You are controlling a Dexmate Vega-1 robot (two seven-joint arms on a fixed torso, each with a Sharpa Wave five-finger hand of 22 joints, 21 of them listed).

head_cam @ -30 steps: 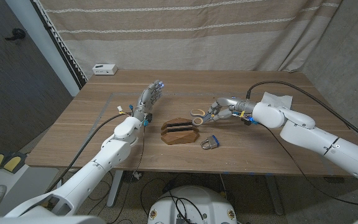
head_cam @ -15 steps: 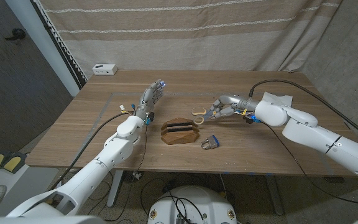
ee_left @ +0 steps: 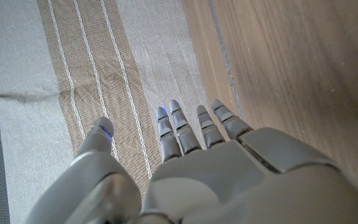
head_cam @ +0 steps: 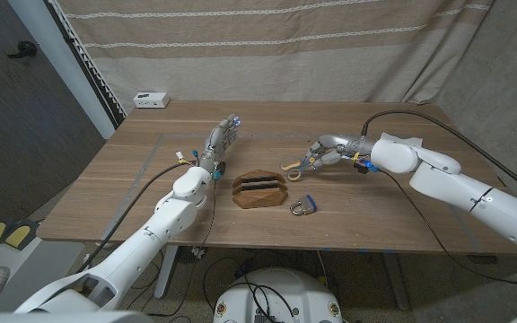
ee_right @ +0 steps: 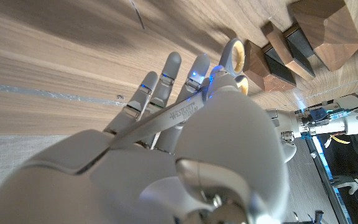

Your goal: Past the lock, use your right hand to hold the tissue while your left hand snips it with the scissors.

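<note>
My right hand (head_cam: pixel 327 154) grips a pair of scissors (head_cam: pixel 289 166) with beige handles, held just above the table behind the padlock (head_cam: pixel 302 206). In the right wrist view the steel blade of the scissors (ee_right: pixel 180 114) lies across my right hand (ee_right: pixel 166 155), with the beige handles beyond the fingertips. My left hand (head_cam: pixel 222 138) stands raised left of the middle, fingers straight and apart, holding nothing; the left wrist view shows my left hand (ee_left: pixel 229 174) from the palm side, pointing toward the curtain. A white tissue lies on the table, mostly hidden behind my right arm.
A slotted wooden block (head_cam: pixel 258 189) sits at the table's middle, between my hands and left of the padlock. A small white box (head_cam: pixel 152 100) lies at the far left corner. A striped curtain (head_cam: pixel 267 45) hangs behind the table.
My right hand has drawn slightly right with the scissors. The left hand has barely moved.
</note>
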